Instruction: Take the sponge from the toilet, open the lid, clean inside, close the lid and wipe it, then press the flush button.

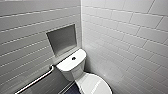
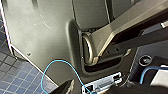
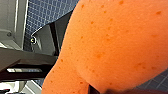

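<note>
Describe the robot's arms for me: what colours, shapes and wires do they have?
At the left wrist there is a wide dark grey plate with a paler metallic jointed bar on a round fitting. A thin light-blue cable loops across it, near a small white connector. At the right wrist are plain grey panels and a dark bar. No markings can be read.

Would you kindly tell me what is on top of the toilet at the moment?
The dark flush button sits in the middle of the tank top of the toilet. The lid lies shut over the bowl, so whatever is inside is covered.
</note>
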### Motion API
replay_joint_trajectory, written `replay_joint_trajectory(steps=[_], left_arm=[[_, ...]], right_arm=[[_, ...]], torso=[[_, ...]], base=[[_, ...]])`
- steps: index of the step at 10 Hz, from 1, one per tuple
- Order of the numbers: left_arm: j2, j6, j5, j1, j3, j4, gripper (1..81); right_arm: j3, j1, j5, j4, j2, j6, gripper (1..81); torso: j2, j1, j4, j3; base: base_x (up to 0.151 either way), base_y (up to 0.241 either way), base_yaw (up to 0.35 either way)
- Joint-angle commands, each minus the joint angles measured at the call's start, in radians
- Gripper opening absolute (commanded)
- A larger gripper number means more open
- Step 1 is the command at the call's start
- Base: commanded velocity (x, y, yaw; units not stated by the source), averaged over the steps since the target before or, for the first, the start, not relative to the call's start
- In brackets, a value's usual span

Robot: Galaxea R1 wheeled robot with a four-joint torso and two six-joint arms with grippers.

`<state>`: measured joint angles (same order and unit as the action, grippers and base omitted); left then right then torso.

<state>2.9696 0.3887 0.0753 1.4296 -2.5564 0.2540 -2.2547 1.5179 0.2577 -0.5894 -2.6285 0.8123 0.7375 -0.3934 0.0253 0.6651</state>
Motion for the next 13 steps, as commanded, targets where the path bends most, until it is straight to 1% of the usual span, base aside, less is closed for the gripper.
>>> replay_joint_trajectory(steps=[1,3,6,7,8,9,10,11,12,13], left_arm=[[-0.001,0.004,0.083,-0.013,0.005,-0.004,81.1],[-0.003,0.004,0.083,-0.011,0.005,-0.006,81.1],[-0.003,0.004,0.083,-0.011,0.005,-0.004,81.1],[-0.003,0.004,0.083,-0.011,0.005,-0.004,81.1],[-0.003,0.004,0.083,-0.013,0.005,-0.004,81.1],[-0.001,0.004,0.083,-0.011,0.005,-0.004,81.1],[-0.001,0.004,0.083,-0.011,0.005,-0.004,81.1],[-0.003,0.004,0.083,-0.011,0.005,-0.004,81.1],[-0.003,0.004,0.083,-0.011,0.005,-0.004,81.1],[-0.003,0.004,0.083,-0.011,0.005,-0.004,81.1]], right_arm=[[0.001,-0.001,-0.04,-0.032,0.014,-0.002,1.0],[-0.025,0.005,-0.04,-0.033,-0.004,-0.004,1.0],[-0.112,0.009,-0.04,-0.046,-0.056,-0.002,1.0],[-0.124,0.009,-0.04,-0.046,-0.064,-0.002,1.0],[-0.126,0.009,-0.04,-0.046,-0.064,-0.002,1.0],[-0.126,0.011,-0.04,-0.047,-0.067,-0.002,1.0],[-0.127,0.011,-0.04,-0.049,-0.07,-0.002,1.0],[-0.132,0.012,-0.04,-0.049,-0.075,-0.002,1.0],[-0.144,0.014,-0.04,-0.049,-0.083,-0.002,1.0],[-0.155,0.014,-0.04,-0.05,-0.087,-0.002,1.0]], torso=[[-0.097,0.062,0.0,-0.094],[-0.166,0.108,0.0,-0.164],[-0.273,0.178,0.0,-0.273],[-0.309,0.203,0.0,-0.303],[-0.346,0.227,0.0,-0.248],[-0.372,0.245,0.0,-0.269],[-0.399,0.264,0.0,-0.277],[-0.329,0.218,0.0,-0.283],[-0.363,0.24,0.0,-0.286],[-0.377,0.249,0.0,-0.286]], base=[[0.0,0.0,0.0],[0.0,0.0,0.0],[0.0,0.0,0.0],[0.0,0.0,0.0],[0.0,0.0,0.0],[0.0,0.0,0.0],[0.0,0.0,0.0],[0.0,0.0,0.0],[0.0,0.0,0.0],[0.0,0.0,0.0]])
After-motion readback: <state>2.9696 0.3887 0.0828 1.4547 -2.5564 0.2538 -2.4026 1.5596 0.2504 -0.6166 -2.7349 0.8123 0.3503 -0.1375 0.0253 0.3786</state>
